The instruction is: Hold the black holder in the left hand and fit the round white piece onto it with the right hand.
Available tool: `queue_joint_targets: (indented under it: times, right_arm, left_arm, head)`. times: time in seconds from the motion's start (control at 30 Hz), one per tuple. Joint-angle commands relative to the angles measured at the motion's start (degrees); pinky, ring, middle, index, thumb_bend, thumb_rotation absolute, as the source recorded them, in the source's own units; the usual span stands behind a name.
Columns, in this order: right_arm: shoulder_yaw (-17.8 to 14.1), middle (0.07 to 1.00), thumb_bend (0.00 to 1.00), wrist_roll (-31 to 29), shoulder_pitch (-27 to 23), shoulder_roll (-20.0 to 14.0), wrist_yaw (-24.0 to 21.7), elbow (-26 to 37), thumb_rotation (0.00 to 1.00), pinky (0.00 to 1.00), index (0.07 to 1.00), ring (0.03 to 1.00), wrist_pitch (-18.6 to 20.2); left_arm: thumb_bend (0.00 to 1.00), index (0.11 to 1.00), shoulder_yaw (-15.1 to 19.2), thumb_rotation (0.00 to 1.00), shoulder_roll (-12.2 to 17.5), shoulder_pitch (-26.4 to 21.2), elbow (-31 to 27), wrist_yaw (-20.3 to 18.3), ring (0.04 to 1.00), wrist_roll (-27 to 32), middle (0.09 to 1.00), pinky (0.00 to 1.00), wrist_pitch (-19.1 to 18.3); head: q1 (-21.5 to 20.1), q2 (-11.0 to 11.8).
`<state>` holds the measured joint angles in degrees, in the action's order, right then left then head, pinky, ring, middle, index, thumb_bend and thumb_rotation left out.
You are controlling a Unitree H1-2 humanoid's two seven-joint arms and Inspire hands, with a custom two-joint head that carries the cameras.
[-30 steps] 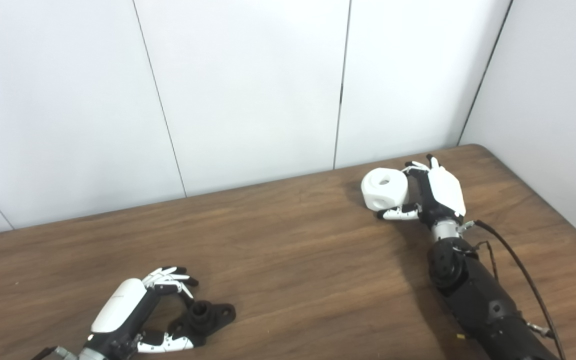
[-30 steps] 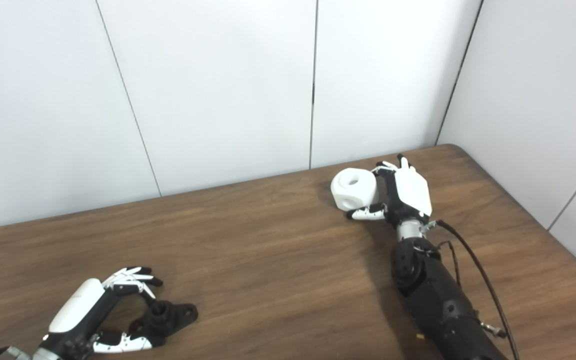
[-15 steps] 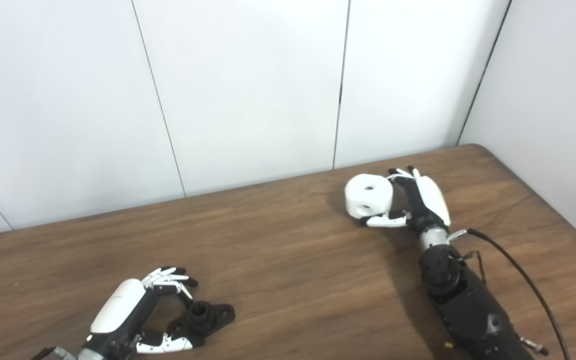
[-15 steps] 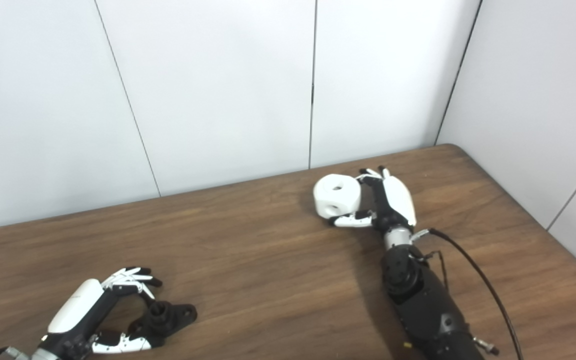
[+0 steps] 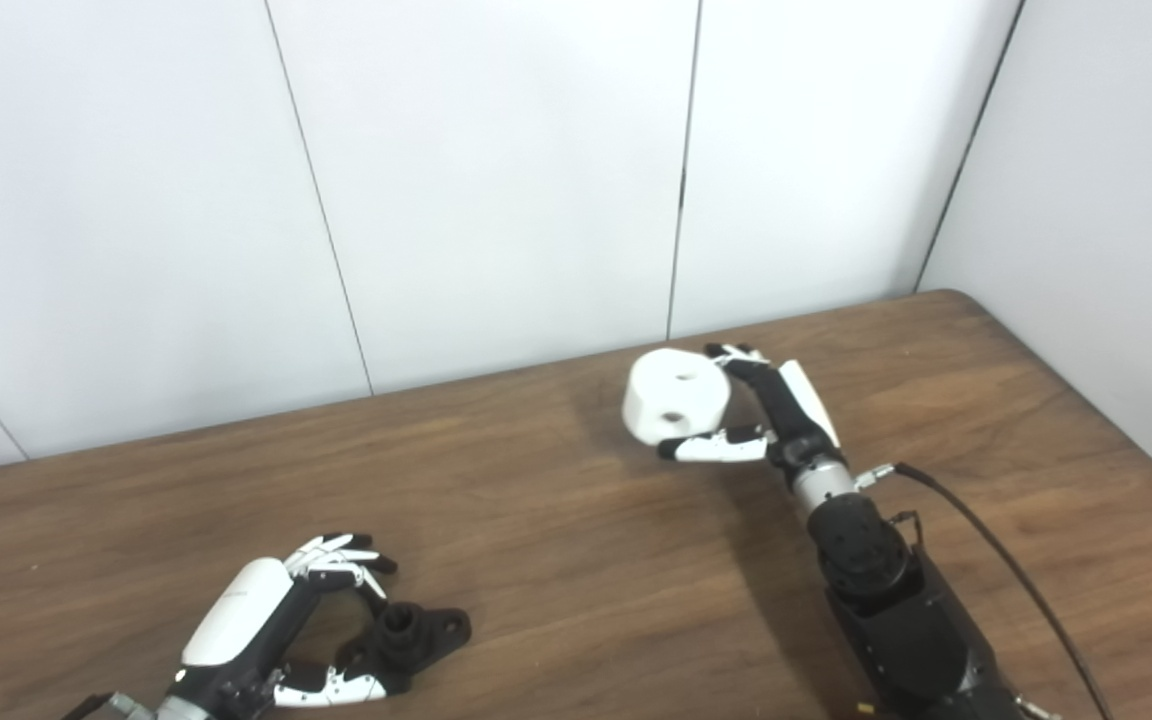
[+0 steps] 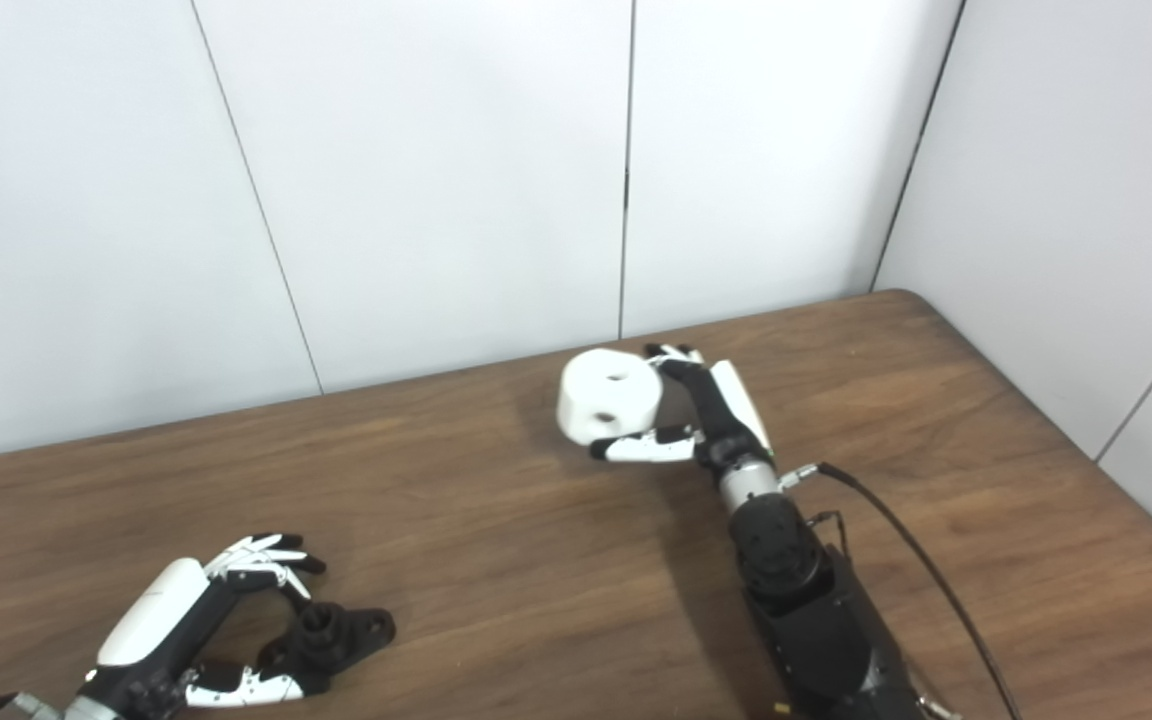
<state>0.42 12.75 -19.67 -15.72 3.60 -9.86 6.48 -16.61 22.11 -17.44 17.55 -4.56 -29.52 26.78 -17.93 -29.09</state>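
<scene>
Above the tabletop (image 5: 556, 520), toward its far edge, the round white piece (image 5: 676, 397) was gripped in the right hand (image 5: 766, 420), pinched across its curved side between fingers and thumb. It was judged rigid, light and smooth, best held by the rim with its holes left clear. Well apart, near the front, the black holder (image 5: 414, 634) lay between the loosely curled fingers of the left hand (image 5: 266, 630), whose grip could not be told.

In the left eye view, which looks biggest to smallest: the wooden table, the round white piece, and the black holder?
1. Wooden table, by far.
2. Round white piece and black holder: alike in apparent size, and the holder sits nearer the camera, so I won't rank them.
</scene>
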Motion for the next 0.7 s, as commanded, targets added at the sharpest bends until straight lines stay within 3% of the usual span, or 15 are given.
queue_joint_targets:
  times: [0.0,0.27,0.67]
  right_arm:
    - [1.22,0.898,0.51,-0.21,-1.12,0.09,-1.96,3.84,0.15,1.0,0.489,1.0,-0.68]
    - [7.81,0.89,0.51,2.92,0.14,0.76,-8.51,10.49,0.15,1.0,0.488,1.0,1.71]
    - [12.04,0.881,0.51,4.61,0.53,3.6,-11.79,14.35,0.14,1.0,0.487,1.0,1.34]
  left_arm:
    - [0.52,0.483,-0.45,0.04,0.8,-0.64,0.92,-0.32,0.891,-1.96,0.755,0.95,-0.73]
    - [0.52,0.483,-1.34,0.04,-0.12,-0.74,1.32,0.36,0.894,-3.15,0.757,0.94,-1.16]
    - [0.52,0.482,-2.0,0.05,-2.2,-1.14,0.78,0.4,0.926,-3.51,0.771,0.99,-3.17]
  head:
    - [0.11,-0.11]
    - [4.17,-0.98]
    - [11.34,-3.19]
